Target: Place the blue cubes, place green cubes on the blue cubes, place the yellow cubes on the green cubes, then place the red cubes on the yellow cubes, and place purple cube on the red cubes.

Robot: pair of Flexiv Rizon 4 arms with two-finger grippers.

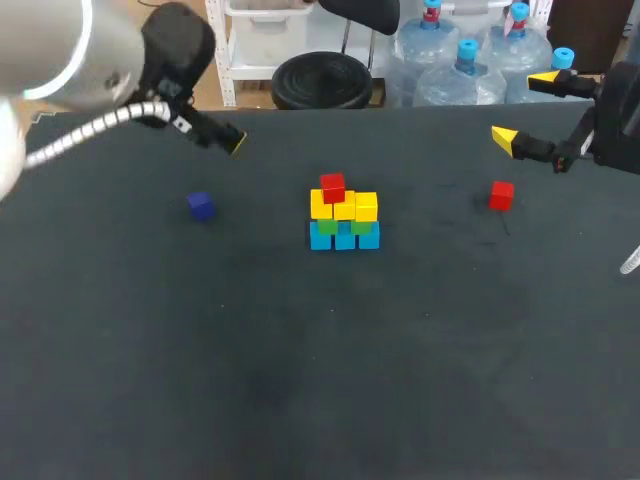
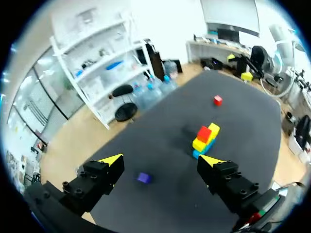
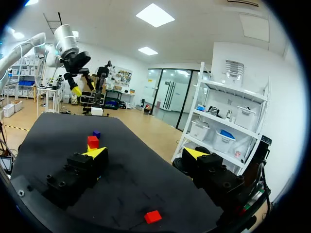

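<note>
You are looking at the stack [image 1: 344,222] sitting in the middle of the table [image 1: 300,380]. The blue cubes [image 1: 345,238] are lying at the bottom, with the green cubes [image 1: 327,227] showing above them and the yellow cubes [image 1: 365,206] forming the next row. One red cube [image 1: 332,187] is resting on the yellows toward the 9 o'clock end. A second red cube [image 1: 501,195] is lying alone at about 3 o'clock from the stack, well apart, and the purple cube [image 1: 201,205] is lying alone at 9 o'clock. Your left gripper [image 2: 161,160] is hovering at 10 o'clock from the stack, jaws spread wide and holding nothing, near the purple cube. Your right gripper [image 3: 145,153] is hanging at 2 o'clock, likewise wide apart and empty, near the second red cube.
</note>
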